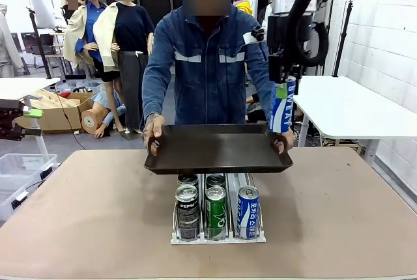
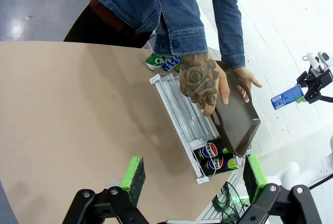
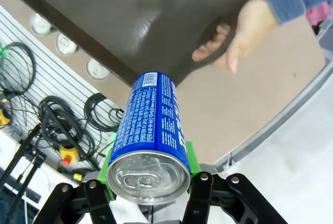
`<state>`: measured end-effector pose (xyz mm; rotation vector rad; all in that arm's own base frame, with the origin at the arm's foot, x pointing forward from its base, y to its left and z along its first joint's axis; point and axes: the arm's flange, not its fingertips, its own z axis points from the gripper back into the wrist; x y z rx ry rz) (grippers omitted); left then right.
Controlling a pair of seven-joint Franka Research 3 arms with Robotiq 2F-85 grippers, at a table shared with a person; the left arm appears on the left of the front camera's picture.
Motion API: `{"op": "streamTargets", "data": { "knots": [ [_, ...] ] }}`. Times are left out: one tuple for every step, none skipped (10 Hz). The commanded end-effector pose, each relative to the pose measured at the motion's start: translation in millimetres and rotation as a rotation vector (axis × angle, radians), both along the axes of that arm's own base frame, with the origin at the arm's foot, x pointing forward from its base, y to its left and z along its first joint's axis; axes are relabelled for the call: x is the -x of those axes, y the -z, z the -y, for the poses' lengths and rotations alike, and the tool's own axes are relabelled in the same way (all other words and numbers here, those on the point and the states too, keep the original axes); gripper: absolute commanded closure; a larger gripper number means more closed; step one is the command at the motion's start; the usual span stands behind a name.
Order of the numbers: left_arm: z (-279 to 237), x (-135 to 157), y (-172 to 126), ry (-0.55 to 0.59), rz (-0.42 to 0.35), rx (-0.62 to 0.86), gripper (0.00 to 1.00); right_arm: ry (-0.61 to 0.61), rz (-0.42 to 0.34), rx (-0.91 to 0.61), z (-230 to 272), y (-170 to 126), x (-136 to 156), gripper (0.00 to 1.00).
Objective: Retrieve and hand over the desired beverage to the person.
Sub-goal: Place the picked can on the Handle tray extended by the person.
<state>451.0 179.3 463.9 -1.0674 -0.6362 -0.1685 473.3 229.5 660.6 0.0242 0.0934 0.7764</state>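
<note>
The person (image 1: 208,65), in a blue denim jacket, stands at the far side holding a dark tray (image 1: 218,148) level in both hands above the can rack. My right gripper (image 1: 283,83) hangs at the tray's right end, shut on an upright blue and white can (image 1: 283,105). In the right wrist view that can (image 3: 151,122) sits between the green pads (image 3: 190,156), with the tray (image 3: 151,21) and a hand (image 3: 237,31) beyond it. My left gripper (image 2: 193,178) is open over the table, well left of the rack (image 2: 182,120).
A white rack (image 1: 218,236) at the table's middle front holds black Pepsi cans (image 1: 187,203), a green can (image 1: 215,207) and a blue can (image 1: 247,207). The brown table (image 1: 85,215) is bare on both sides. A white side table (image 1: 352,107) stands at the right.
</note>
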Motion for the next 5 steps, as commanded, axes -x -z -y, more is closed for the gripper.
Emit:
{"op": "streamTargets", "data": {
  "knots": [
    [-1,1,-1,-0.001,-0.002,-0.005,0.0,0.007,-0.008,0.035,-20,-3,-21,1.0],
    [-1,1,-1,-0.001,-0.002,-0.005,0.0,-0.005,-0.014,0.018,-27,4,-27,1.0],
    [-1,1,-1,-0.001,-0.002,-0.005,0.0,-0.015,-0.016,-0.004,-34,14,-32,1.0],
    [-1,1,-1,-0.001,-0.002,-0.005,0.0,-0.019,-0.007,-0.014,-41,24,-38,1.0],
    [-1,1,-1,-0.001,-0.002,-0.005,0.0,-0.01,0.004,-0.01,-47,31,-43,1.0]
  ]
}}
